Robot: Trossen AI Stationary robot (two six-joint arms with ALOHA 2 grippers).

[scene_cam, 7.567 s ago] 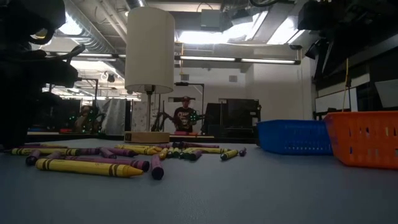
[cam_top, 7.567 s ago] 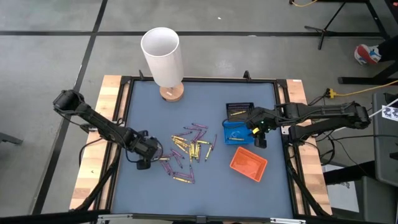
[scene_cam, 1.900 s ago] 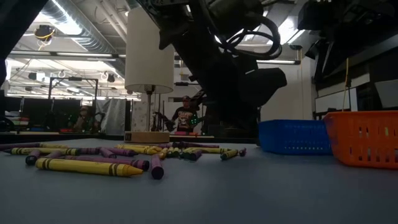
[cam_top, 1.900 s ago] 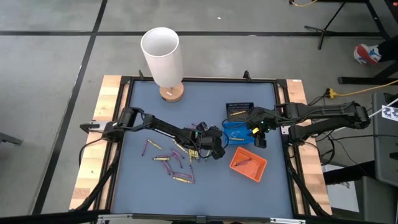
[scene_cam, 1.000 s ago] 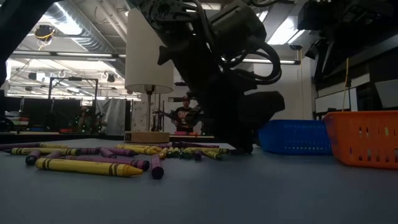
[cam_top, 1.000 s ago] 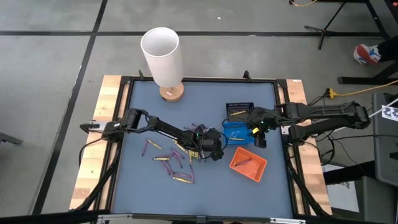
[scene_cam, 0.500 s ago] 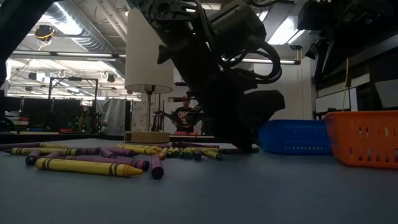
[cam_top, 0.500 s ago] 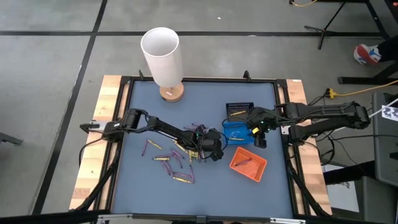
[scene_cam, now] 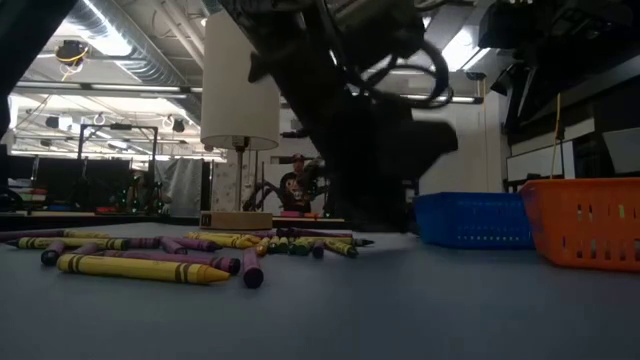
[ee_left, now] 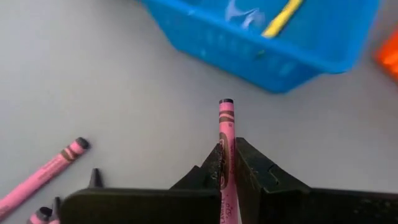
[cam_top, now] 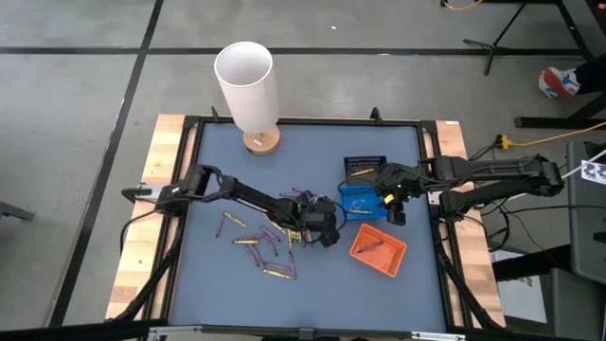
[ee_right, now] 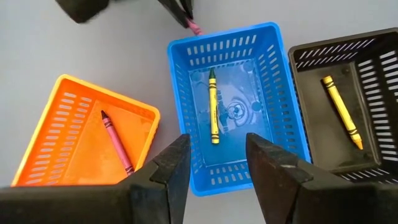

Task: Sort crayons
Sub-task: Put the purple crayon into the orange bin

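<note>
Your left gripper (ee_left: 227,180) is clamped on a pink crayon (ee_left: 226,140) — the stick pokes out past the fingertips toward the blue tray (ee_left: 273,37), which lies near but apart from it. In the high view that gripper (cam_top: 324,227) sits near the middle of the tabletop (cam_top: 312,156), at the edge of the loose crayons (cam_top: 270,248) scattered to its left. Your right gripper (ee_right: 214,168) waits with its fingers partly open, holding nothing, above the trays. One yellow crayon (ee_right: 213,109) lies in the blue tray, another yellow one (ee_right: 341,111) in the black tray (ee_right: 373,155), and a purple-magenta crayon (ee_right: 115,142) in the orange tray (ee_right: 43,143).
</note>
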